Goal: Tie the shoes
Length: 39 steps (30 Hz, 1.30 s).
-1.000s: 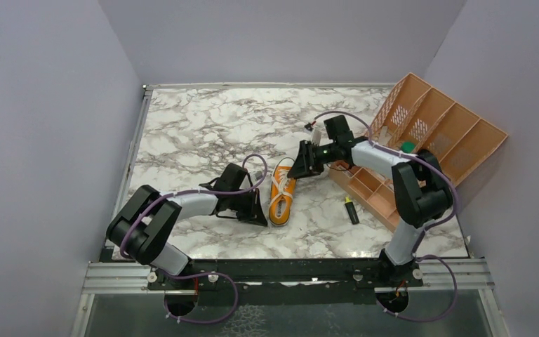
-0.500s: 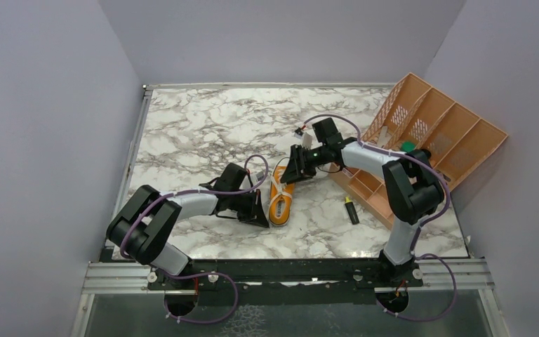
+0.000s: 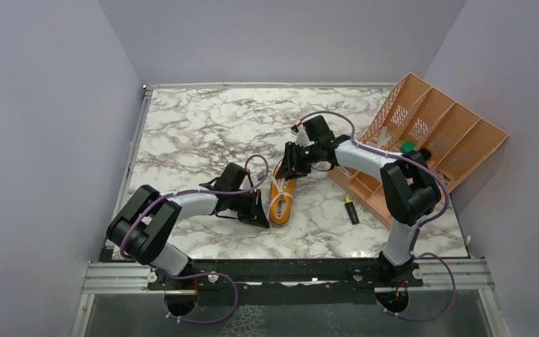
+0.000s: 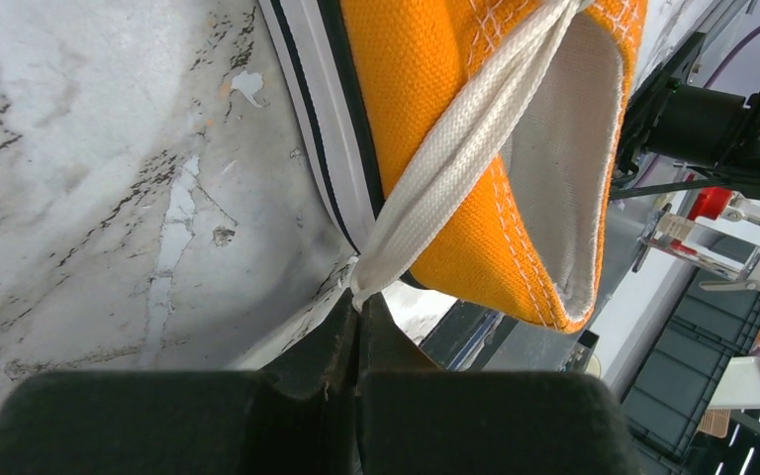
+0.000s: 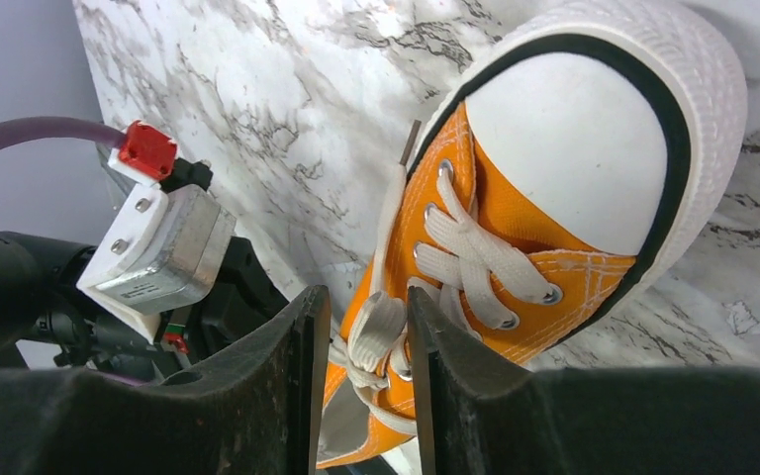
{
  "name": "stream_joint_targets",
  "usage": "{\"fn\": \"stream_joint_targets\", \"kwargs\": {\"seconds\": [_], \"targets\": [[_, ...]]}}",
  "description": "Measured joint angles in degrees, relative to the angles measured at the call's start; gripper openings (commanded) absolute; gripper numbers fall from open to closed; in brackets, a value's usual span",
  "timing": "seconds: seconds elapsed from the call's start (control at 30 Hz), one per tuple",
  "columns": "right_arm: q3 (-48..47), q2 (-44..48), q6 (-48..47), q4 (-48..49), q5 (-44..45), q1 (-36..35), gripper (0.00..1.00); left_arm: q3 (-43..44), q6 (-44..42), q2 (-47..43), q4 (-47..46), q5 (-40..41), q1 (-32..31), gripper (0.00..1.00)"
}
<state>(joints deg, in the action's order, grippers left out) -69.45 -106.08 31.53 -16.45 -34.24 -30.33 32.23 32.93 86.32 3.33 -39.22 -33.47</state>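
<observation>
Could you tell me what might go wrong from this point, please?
The left tool grips the lace only at its fingertips, so a pull could slip it free. The right tool straddles another lace strand and may close beside it. Tugging could drag the unsecured sneaker across the table.

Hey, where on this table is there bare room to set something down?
Widest: the far-left marble table between the back wall and the left arm. A bare strip also runs along the near edge between the arm bases. Crowded: the middle, where the left gripper and right gripper meet at the sneaker, and the right side, with the orange organizer and a marker.
</observation>
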Motion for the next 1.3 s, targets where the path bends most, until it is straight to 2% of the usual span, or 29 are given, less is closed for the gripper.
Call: {"fn": "stream_joint_targets", "kwargs": {"seconds": [0.1,0.2,0.37,0.4,0.43,0.67,1.0,1.3], "targets": [[0.00,0.00,0.96,-0.96,1.22,-0.39,0.45,0.02,-0.11,0.00,0.00,-0.04,0.00,0.00],[-0.04,-0.04,1.55,-1.79,2.43,-1.05,0.43,0.07,-0.42,0.07,0.00,-0.15,0.00,0.00],[-0.66,-0.07,1.57,-3.13,5.11,-1.62,0.13,0.24,-0.76,0.22,0.17,-0.24,0.00,0.00],[-0.92,-0.07,1.60,-3.63,5.92,-1.62,0.04,0.28,-0.79,0.26,0.31,-0.22,0.00,0.00],[-1.16,-0.07,1.49,-4.09,6.71,-1.62,0.01,0.46,-0.76,0.37,0.83,-0.17,0.00,0.00],[-3.56,1.20,1.44,-9.18,14.23,-2.01,0.01,0.57,-0.68,0.42,2.43,1.16,0.04,0.00],[0.83,7.89,3.10,-11.47,25.68,-2.58,0.01,2.05,-0.02,0.42,5.95,5.81,0.04,0.00],[0.83,7.67,2.49,-12.22,29.59,-3.02,0.01,3.17,1.29,1.40,8.11,7.04,0.04,0.00]]}}
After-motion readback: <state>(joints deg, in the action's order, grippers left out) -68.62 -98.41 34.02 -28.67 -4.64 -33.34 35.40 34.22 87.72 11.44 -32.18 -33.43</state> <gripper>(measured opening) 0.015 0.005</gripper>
